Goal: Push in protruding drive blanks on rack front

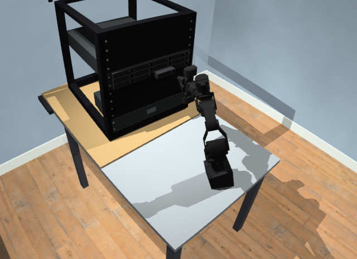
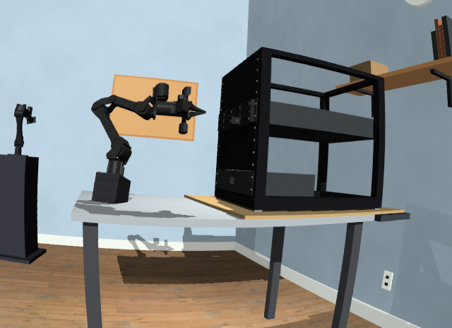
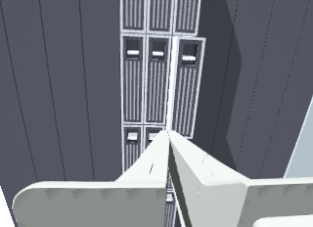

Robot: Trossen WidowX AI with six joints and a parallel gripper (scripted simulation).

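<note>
One drive blank (image 1: 164, 73) juts from the front of the rack (image 1: 102, 77) in the top view, proud of the row of flush bay fronts around it, so the pushing is not done. The gripper (image 1: 181, 81) sits just to the side of that blank, close to the rack face, though this angle hides whether the tips touch anything. The rack stands square on its tan board (image 1: 86, 140) with no visible lean.

From the exterior view, the gripper (image 2: 203, 112) tapers to a single point, its fingers pressed together with nothing between them, and open air separates that point from the rack's front post (image 2: 263, 127). The protruding blank (image 2: 238, 121) lies ahead of the tips at roughly their height, still short of contact. All four lower rails of the rack rest flat.

In the wrist view, the closed fingers form a wedge aimed at the bay grid, and the raised blank (image 3: 188, 85) stands beyond the tips and slightly off to one side, its bright edge showing it proud of its neighbours. By my judgement the approach is nearly lined up; the push itself, the latch, and any check of rack position remain.
</note>
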